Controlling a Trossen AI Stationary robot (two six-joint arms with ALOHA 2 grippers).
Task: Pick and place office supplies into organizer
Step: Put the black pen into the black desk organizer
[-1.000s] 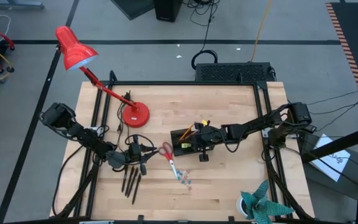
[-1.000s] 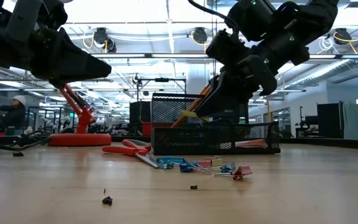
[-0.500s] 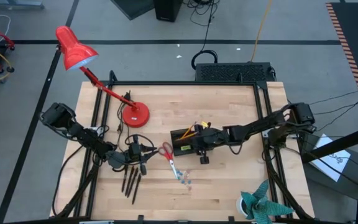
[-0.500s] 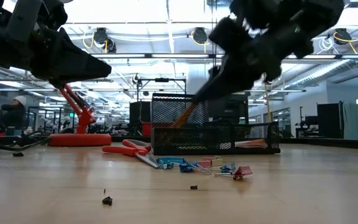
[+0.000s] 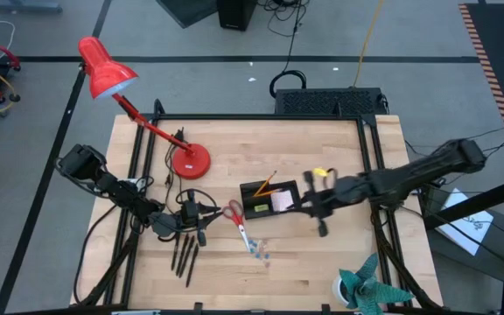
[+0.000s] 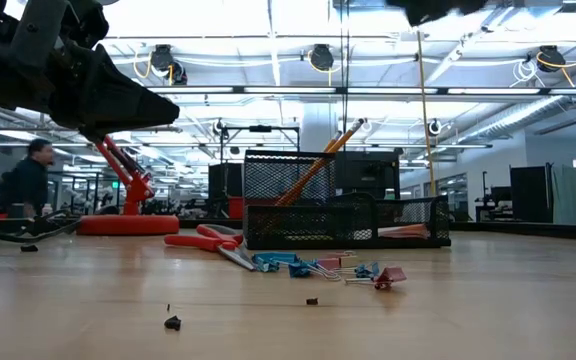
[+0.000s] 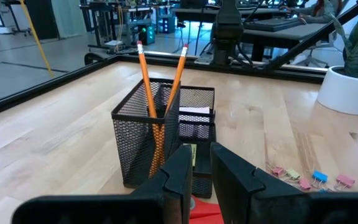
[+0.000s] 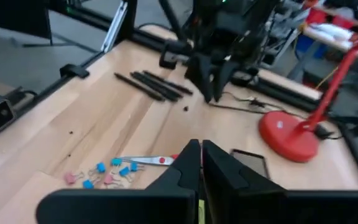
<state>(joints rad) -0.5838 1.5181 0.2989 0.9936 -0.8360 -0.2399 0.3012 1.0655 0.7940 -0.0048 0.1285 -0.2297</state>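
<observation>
Black mesh organizer [image 7: 160,140] holds two orange pencils [image 7: 146,74] leaning upright.

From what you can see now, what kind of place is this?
Probably a robotics lab in a large open workshop: a wooden table with two robot arms, a black cabled box behind it, and rows of ceiling lights and distant workstations in the low view.

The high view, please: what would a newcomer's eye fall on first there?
Probably the red desk lamp leaning over the table's far left corner. Next, the black mesh organizer at mid-table with two orange pencils standing in its cup, scissors and coloured clips loose beside it. The right pincer hangs just right of the organizer; the left pincer sits above the dark pens.
</observation>
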